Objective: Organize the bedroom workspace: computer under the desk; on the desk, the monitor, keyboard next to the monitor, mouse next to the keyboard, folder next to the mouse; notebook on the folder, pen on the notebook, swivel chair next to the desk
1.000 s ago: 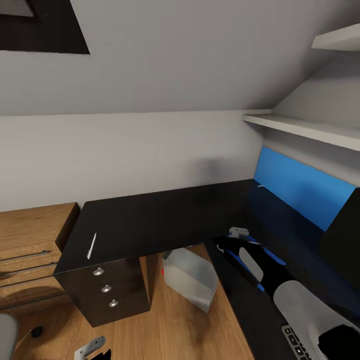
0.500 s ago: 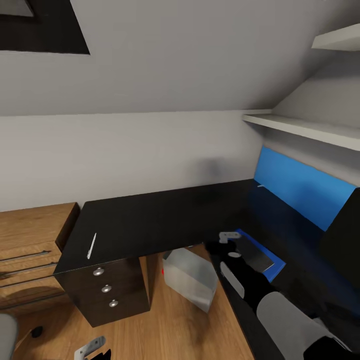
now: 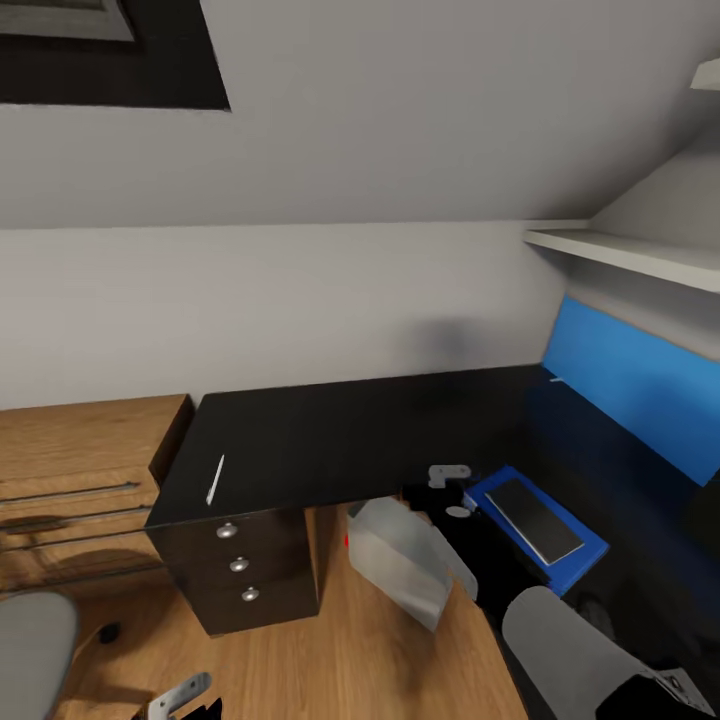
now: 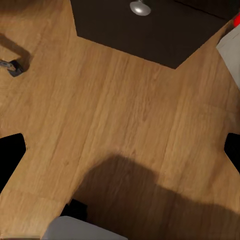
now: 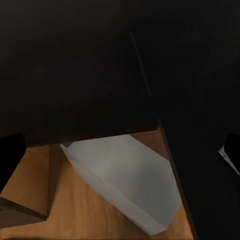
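Note:
The black L-shaped desk fills the middle of the head view. The blue folder lies on its right wing with the dark notebook on top. My right gripper hovers open and empty just left of the folder, over the desk's inner corner. The thin pale pen lies near the desk's left end. Under the desk stands the tilted grey computer, also seen below my right gripper as the computer. My left gripper hangs low over the floor, open. The swivel chair's grey seat shows at lower left.
A dark drawer unit with round knobs holds up the desk's left end, beside a light-wood dresser. A blue wall panel and a white shelf line the right wall. A chair caster sits on the wood floor.
The head view has swung left, shifting the scene right. My right arm has drawn back off the folder, and the notebook now lies uncovered on it.

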You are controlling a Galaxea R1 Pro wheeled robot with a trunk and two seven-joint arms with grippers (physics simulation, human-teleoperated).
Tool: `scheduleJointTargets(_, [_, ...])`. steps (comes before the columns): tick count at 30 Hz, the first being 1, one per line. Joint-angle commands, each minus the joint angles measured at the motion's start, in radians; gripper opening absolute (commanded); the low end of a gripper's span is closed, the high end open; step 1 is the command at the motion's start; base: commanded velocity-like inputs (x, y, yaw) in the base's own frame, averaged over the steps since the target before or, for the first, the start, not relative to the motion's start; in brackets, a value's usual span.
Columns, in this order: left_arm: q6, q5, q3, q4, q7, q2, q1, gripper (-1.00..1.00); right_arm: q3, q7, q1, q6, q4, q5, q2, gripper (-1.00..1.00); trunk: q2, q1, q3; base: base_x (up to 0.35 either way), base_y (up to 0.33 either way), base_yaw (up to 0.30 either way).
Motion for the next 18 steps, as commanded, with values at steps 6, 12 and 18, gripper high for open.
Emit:
scheduleJointTargets(6, [0.006,0.01,0.002,-0.002,0.003,-0.001,0.0,1.0,0.005,-0.009,-0.001,0.004,-0.001,-0.007,0.001,1.0,-0.001,0.0,-0.004,0.0,0.0,0.28])
scheduleJointTargets(12, [0.006,0.01,0.002,-0.002,0.003,-0.001,0.0,1.0,0.005,-0.009,-0.001,0.004,-0.001,-0.008,0.001,1.0,-0.001,0.0,-0.007,0.0,0.0,0.281])
scheduleJointTargets(18, [0.006,0.009,0.002,-0.002,0.003,-0.001,0.0,1.0,0.005,-0.01,-0.001,0.004,-0.001,-0.008,0.001,1.0,-0.001,0.0,-0.01,0.0,0.0,0.278])
